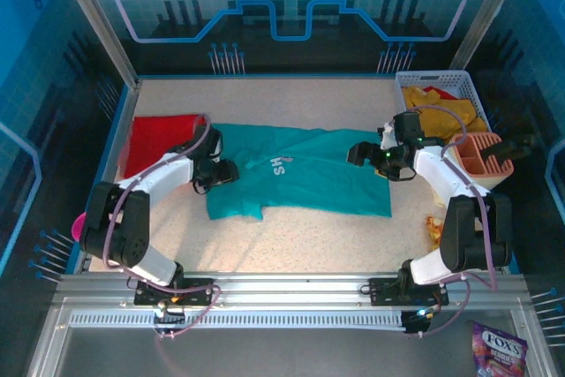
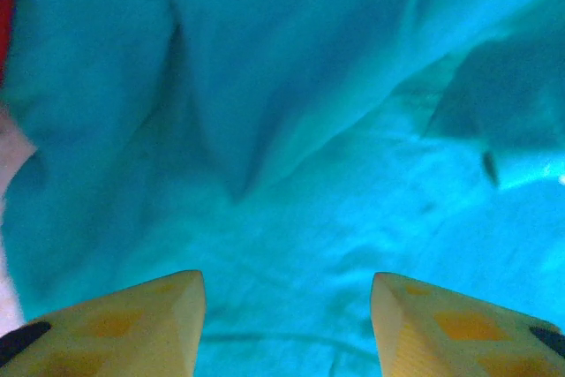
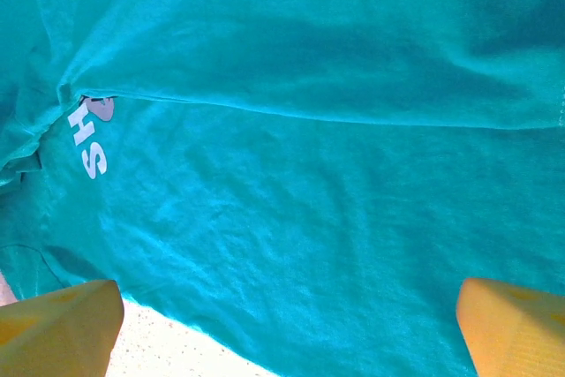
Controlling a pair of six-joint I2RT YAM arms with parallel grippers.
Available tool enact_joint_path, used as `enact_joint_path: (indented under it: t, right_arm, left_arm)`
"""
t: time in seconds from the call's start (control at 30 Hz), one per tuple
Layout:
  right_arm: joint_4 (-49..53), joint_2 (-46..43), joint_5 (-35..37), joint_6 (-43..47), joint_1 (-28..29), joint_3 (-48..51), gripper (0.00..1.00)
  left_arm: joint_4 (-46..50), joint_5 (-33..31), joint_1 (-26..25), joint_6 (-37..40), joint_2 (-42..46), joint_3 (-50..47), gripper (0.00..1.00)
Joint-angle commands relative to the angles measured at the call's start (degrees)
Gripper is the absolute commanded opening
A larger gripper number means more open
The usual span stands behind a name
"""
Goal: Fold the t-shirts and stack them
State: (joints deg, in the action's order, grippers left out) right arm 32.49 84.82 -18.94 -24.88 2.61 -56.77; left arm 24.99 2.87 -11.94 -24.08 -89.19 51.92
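t-shirt of soft teal cloth point(image 1: 300, 178), white-lettered, is partly folded lengthwise. a plain red cloth t-shirt point(image 1: 157, 140) is laid just beside its left end; mustard-yellow cloth shirts point(image 1: 441, 105) are heaped in a white plastic basket point(image 1: 431, 77) beyond its right end. both claws are held parted and empty: left gripper point(image 1: 222, 172) over its left end, right gripper point(image 1: 360, 153) over its right.

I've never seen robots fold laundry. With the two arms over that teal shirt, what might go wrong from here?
The left pincer is open at the end of the teal shirt beside the red shirt; a grab there might catch red cloth too. The right pincer is also open, so nothing holds the teal shirt: if one side grips sooner, the cloth may bunch instead of folding flat.
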Motion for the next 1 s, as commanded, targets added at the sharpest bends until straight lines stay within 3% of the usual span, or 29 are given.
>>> enact_joint_path:
  t: [0.0, 0.5, 0.97]
  right_arm:
    - [0.46, 0.53, -1.11, -0.05, 0.67, -1.54, 0.98]
    - [0.58, 1.4, -1.54, 0.05, 0.65, -1.82, 0.98]
    - [1.25, 1.15, -0.95, 0.44, 0.7, -2.27, 0.97]
  left_arm:
    - [-8.1, 1.7, 0.26, -0.22, -2.97, -0.33, 0.52]
    - [-7.59, -6.72, 0.26, 4.02, -4.5, 0.66, 0.4]
    - [-4.75, -11.4, 0.34, 2.98, -7.18, 4.76, 0.29]
